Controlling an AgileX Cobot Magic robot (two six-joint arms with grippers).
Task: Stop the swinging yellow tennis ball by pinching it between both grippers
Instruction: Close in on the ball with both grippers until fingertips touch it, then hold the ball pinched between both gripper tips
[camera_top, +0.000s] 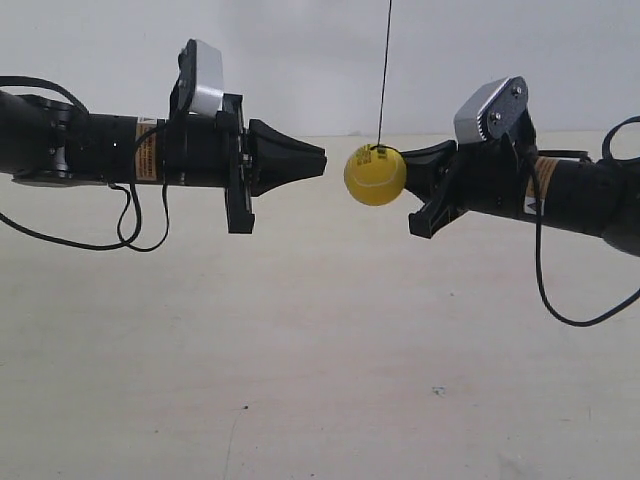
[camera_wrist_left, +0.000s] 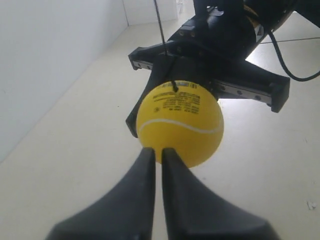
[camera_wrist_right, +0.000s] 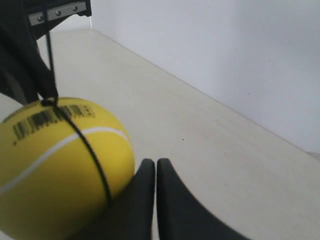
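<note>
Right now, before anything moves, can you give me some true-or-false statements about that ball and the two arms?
The yellow tennis ball hangs from a thin black string. True.
The ball rests on the table. False: it hangs in the air above it.
The left gripper and the right gripper are spread wide open. False: each is closed to a point.
The right gripper's tip lies against the ball. False: its wrist view shows a gap between them.

Looks like a robotics lab bench: plain white wall, pale tabletop, cabled black robot arm at the exterior view's left, another at its right.
</note>
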